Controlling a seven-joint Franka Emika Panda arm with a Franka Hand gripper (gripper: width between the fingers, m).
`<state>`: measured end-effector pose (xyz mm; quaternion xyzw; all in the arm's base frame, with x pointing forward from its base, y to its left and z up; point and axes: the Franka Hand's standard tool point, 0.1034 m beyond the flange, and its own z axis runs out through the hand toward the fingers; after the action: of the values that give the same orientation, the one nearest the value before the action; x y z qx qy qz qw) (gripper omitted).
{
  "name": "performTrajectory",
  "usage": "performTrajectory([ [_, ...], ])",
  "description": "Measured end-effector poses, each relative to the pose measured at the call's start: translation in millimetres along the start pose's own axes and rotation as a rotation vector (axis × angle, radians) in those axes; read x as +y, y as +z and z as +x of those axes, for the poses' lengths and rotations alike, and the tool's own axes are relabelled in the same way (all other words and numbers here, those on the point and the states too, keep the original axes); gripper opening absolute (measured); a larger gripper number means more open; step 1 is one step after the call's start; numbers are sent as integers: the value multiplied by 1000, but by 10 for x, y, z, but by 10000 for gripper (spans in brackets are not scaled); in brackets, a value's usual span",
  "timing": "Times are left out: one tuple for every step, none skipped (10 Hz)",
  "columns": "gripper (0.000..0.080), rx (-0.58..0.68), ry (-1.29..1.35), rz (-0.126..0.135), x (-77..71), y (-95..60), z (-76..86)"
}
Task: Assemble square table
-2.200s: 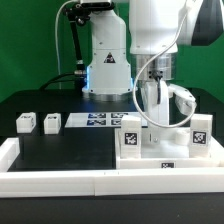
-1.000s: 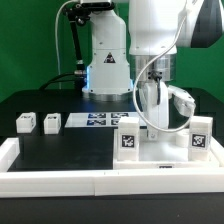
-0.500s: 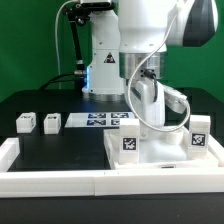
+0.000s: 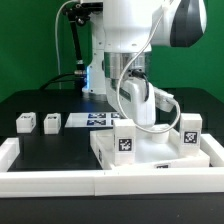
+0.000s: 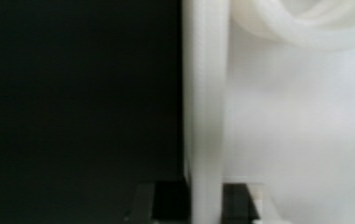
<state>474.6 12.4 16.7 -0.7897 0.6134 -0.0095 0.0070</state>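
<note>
The square table's white panel lies on the black surface at the exterior view's right. Two white tagged legs stand upright on it. My gripper reaches down between them, its fingertips hidden behind the legs. In the wrist view the panel's raised rim runs straight between my two black fingers, and the gripper is shut on it. Two more loose legs stand on the table at the exterior view's left.
The marker board lies flat behind the panel, near the robot's base. A low white wall edges the black surface along the front and left side.
The arm has swung toward the exterior view's left, taking the panel and its two upright legs with it. The panel has also turned slightly. The loose legs have not moved.
</note>
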Motion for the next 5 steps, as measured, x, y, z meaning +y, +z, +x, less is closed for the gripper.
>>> performTrajectory([
  [60,-1,-4,-2,0,2,-3],
  [60,-22,-61,-30,13,6,-21],
  [60,-39,-151,-56,41,0,11],
  [60,-40,-254,-57,66,-9,122],
  [60,-40,-344,-54,79,-16,206],
])
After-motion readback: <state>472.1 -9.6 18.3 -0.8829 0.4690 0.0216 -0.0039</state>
